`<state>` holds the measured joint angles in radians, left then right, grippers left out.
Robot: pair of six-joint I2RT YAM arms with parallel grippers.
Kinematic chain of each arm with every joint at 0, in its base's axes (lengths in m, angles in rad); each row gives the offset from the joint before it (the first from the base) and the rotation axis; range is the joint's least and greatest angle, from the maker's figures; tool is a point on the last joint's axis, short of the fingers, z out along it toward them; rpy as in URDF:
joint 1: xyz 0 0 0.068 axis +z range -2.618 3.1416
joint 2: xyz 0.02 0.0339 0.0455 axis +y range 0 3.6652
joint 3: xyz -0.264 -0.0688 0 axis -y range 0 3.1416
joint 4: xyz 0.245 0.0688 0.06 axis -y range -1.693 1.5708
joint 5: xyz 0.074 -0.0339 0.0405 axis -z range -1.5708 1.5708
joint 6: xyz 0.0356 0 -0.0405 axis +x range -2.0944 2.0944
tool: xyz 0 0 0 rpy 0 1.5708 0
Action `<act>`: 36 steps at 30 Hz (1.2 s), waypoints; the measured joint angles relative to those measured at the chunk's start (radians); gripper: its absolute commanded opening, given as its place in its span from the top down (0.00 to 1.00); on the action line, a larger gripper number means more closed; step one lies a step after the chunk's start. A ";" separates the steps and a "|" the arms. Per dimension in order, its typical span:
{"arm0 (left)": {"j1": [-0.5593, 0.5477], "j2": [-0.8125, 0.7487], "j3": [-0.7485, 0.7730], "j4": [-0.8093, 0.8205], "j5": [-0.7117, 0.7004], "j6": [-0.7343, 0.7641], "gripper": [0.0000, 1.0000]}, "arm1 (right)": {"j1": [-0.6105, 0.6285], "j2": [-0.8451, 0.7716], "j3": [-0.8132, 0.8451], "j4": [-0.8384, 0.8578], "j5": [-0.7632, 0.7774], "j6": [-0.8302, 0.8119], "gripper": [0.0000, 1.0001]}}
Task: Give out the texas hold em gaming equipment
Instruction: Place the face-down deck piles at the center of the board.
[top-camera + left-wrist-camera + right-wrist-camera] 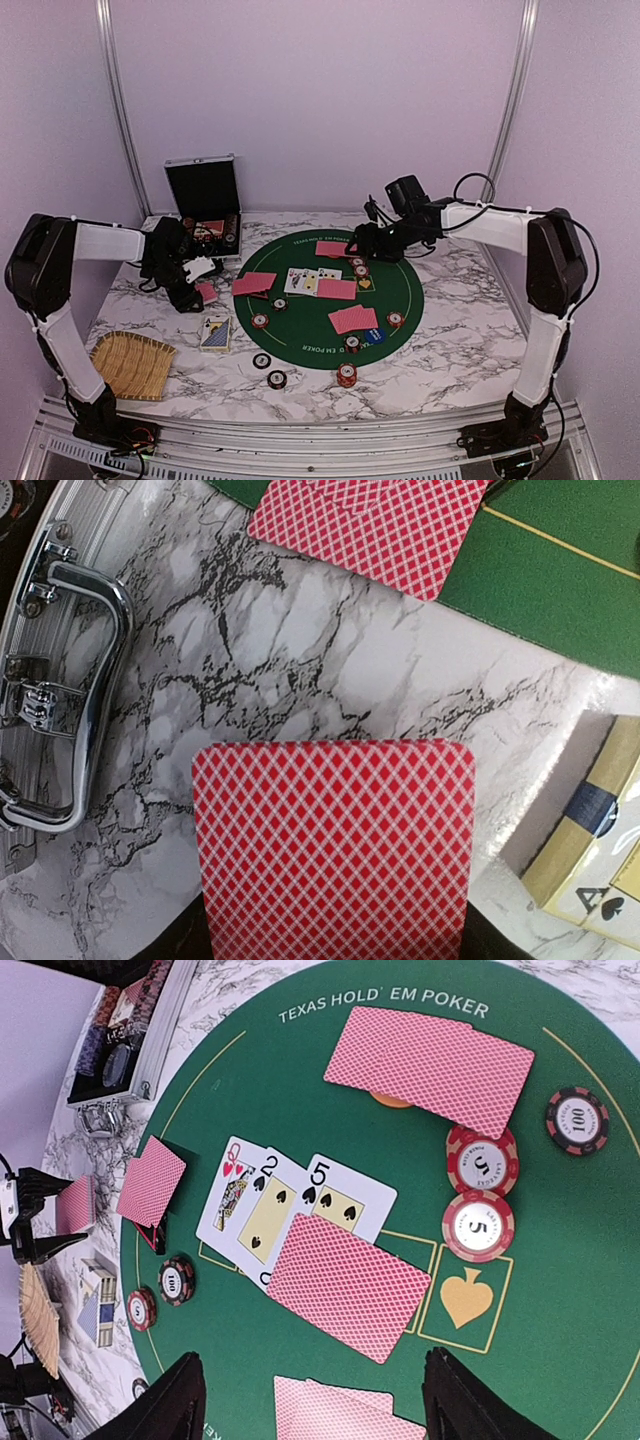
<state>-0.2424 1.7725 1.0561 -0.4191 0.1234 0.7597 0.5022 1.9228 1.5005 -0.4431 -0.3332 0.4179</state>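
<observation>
My left gripper [200, 285] hovers over the marble left of the green poker mat [330, 345], shut on a stack of red-backed playing cards [335, 850] that covers its fingertips. At the mat's far edge my right gripper [315, 1410] stands open and empty above the felt. Below it lie face-up cards [290, 1205], a red-backed card [345, 1285] overlapping them, and another red-backed pair [430, 1068]. Two red chips [478, 1225] sit by the spade mark, a dark chip [577, 1120] beyond. More chips [346, 376] and a blue dealer button [374, 336] are near the mat's front.
The open silver case [205, 205] stands at the back left, its handle [60, 680] close to my left gripper. A card box [215, 333] lies on the marble by the mat's left edge. The woven straw tray [133, 365] sits front left.
</observation>
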 measured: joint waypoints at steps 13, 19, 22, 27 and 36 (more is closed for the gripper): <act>-0.050 0.003 -0.020 0.004 0.019 0.007 0.50 | -0.008 -0.010 -0.064 -0.006 0.003 0.001 0.25; -0.051 0.003 -0.020 0.004 0.018 0.006 0.25 | -0.013 -0.014 -0.064 -0.007 0.003 0.001 0.25; -0.051 0.003 -0.019 0.005 0.013 0.006 0.14 | -0.016 -0.024 -0.064 -0.007 0.003 0.000 0.23; -0.051 0.000 -0.017 0.003 0.007 0.007 0.06 | -0.024 -0.049 -0.064 -0.010 0.003 -0.001 0.21; -0.051 -0.030 0.034 -0.020 0.006 -0.002 0.01 | -0.034 -0.062 -0.055 -0.037 0.007 -0.008 0.01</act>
<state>-0.2939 1.7428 1.0897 -0.4393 0.1291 0.7578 0.4679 1.8606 1.4452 -0.4797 -0.3260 0.4095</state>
